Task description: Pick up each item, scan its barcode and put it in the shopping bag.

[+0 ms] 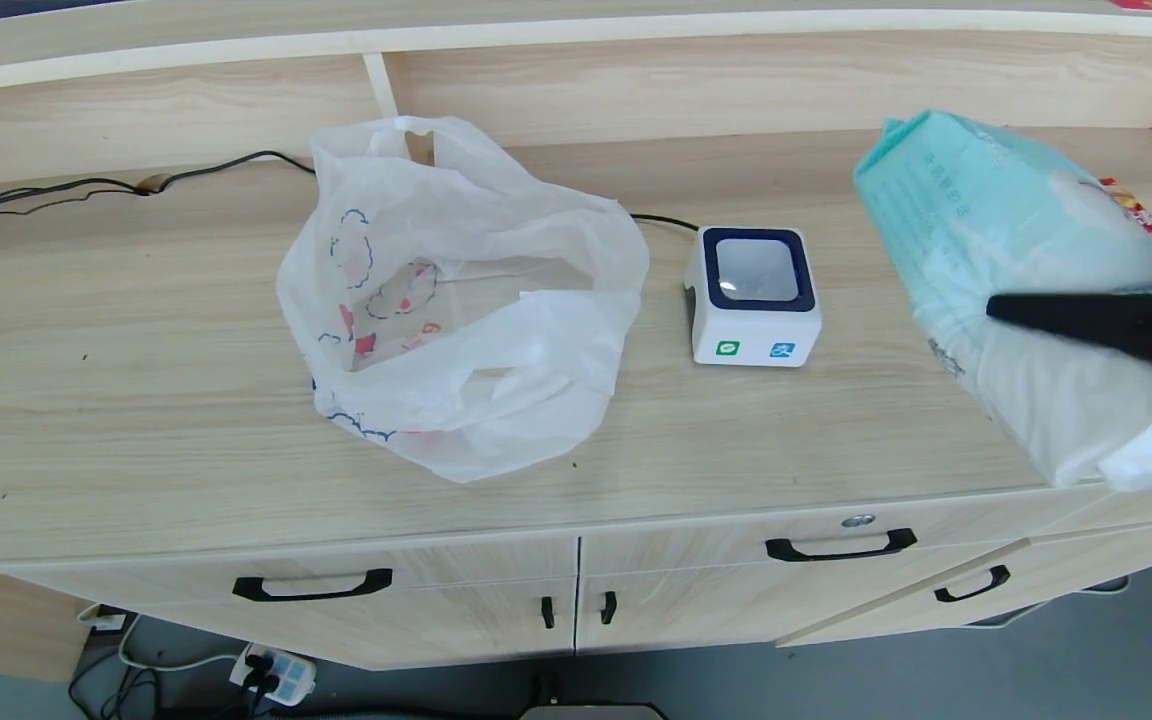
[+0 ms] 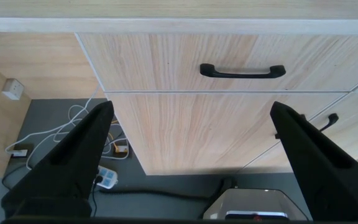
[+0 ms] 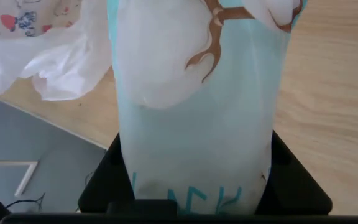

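Two tools were under my control, and only one carried anything. The right tool [image 1: 1036, 320] was clamped across a soft teal-and-white pack [image 1: 996, 230], with one black finger [image 1: 1086, 318] lying over the pack's upper face. In the right wrist view the pack [image 3: 194, 93] filled the gap between the fingers [image 3: 104, 183] of that tool [image 3: 194, 186], which pressed on it from both sides.

I saw the pack at the right end of the worktop [image 1: 136, 400], well to the right of the scanner [image 1: 754, 295] and apart from it. Its white lower end reached past the worktop's front edge in the head view. A red packet [image 1: 1151, 225] peeked out from behind the pack on its far side.

The scanner stood upright near the middle of the worktop, its dark window facing up. The shopping bag [image 1: 456, 300] lay just to the scanner's left, not touching it, with its mouth gaping towards me. A black cable [image 1: 86, 188] trailed along the back of the worktop on the left.

The left tool [image 2: 191, 155] hung in front of the worktop with its fingers [image 2: 73, 162] spread wide and nothing between them. It faced the drawer fronts, and a black drawer handle [image 2: 242, 71] showed between them. A white power strip [image 2: 104, 178] lay on the floor beneath.
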You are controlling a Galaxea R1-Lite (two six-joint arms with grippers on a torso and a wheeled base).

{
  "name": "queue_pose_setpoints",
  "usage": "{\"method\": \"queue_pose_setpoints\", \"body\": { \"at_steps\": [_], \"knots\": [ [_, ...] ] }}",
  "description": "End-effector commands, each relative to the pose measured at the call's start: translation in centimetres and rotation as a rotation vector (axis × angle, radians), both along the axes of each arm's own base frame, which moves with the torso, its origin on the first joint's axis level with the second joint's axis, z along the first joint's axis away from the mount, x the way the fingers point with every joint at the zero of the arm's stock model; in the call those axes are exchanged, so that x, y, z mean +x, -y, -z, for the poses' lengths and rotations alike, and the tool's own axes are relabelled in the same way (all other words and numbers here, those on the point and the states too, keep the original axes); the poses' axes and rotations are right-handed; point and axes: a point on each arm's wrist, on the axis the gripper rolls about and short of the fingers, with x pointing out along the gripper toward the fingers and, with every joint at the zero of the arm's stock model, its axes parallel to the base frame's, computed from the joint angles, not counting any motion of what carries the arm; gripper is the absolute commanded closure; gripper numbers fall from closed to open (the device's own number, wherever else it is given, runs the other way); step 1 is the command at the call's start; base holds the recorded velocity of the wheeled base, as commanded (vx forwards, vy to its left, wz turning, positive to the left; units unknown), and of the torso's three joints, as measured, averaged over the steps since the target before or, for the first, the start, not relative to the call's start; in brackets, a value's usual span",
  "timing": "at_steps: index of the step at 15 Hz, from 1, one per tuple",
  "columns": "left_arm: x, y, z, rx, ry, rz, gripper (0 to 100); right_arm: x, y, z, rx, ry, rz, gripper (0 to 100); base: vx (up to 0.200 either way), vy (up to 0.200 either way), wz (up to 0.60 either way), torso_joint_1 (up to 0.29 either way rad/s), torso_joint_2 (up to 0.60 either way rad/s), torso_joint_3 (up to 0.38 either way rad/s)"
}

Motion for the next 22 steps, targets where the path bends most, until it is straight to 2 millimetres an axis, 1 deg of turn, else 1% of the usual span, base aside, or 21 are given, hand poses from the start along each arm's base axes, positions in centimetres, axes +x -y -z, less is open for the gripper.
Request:
{"method": "queue_pose_setpoints", "body": {
  "at_steps": [1,3,5,7,9,10,11,12,13,14,17,22],
  "knots": [
    [0.0,0.0,0.0,0.000,-0.001,0.001,0,-7.6,0.0,2.7,0.098,0.027,-0.091,100,0.000,0.000,0.00,0.000,0.00,0.000],
    [0.0,0.0,0.0,0.000,-0.001,0.001,0,-8.2,0.1,3.7,0.124,-0.009,-0.089,100,0.000,0.000,0.00,0.000,0.00,0.000],
    [0.0,0.0,0.0,0.000,0.004,0.001,0,-7.9,-0.5,3.9,0.253,-0.113,-0.118,100,0.000,0.000,0.00,0.000,0.00,0.000],
    [0.0,0.0,0.0,0.000,0.002,0.001,0,-8.1,-1.6,3.3,0.434,-0.216,-0.198,100,0.000,0.000,0.00,0.000,0.00,0.000],
    [0.0,0.0,0.0,0.000,0.001,0.001,0,-7.8,-2.2,3.7,0.536,-0.318,-0.211,100,0.000,0.000,0.00,0.000,0.00,0.000],
    [0.0,0.0,0.0,0.000,0.001,0.001,0,-8.0,-2.4,4.0,0.566,-0.361,-0.233,100,0.000,0.000,0.00,0.000,0.00,0.000],
    [0.0,0.0,0.0,0.000,0.001,0.001,0,-8.5,-3.0,5.0,0.621,-0.460,-0.279,100,0.000,0.000,0.00,0.000,0.00,0.000],
    [0.0,0.0,0.0,0.000,0.002,0.001,0,-8.8,-3.3,5.6,0.666,-0.525,-0.297,100,0.000,0.000,0.00,0.000,0.00,0.000],
    [0.0,0.0,0.0,0.001,0.001,0.000,0,-8.9,-3.5,5.8,0.721,-0.584,-0.309,100,0.000,0.000,0.00,0.000,0.00,0.000],
    [0.0,0.0,0.0,0.003,0.002,0.000,0,-8.9,-3.7,5.5,0.791,-0.643,-0.312,100,0.000,0.000,0.00,0.000,0.00,0.000],
    [0.0,0.0,0.0,0.001,0.002,0.000,0,-8.2,-4.3,4.4,0.983,-0.740,-0.330,100,0.000,0.000,0.00,0.000,0.00,0.000],
    [0.0,0.0,0.0,0.003,0.002,0.000,0,-8.4,-4.7,3.8,1.129,-0.912,-0.350,100,0.000,0.000,0.00,0.000,0.00,0.000]
  ]
}}
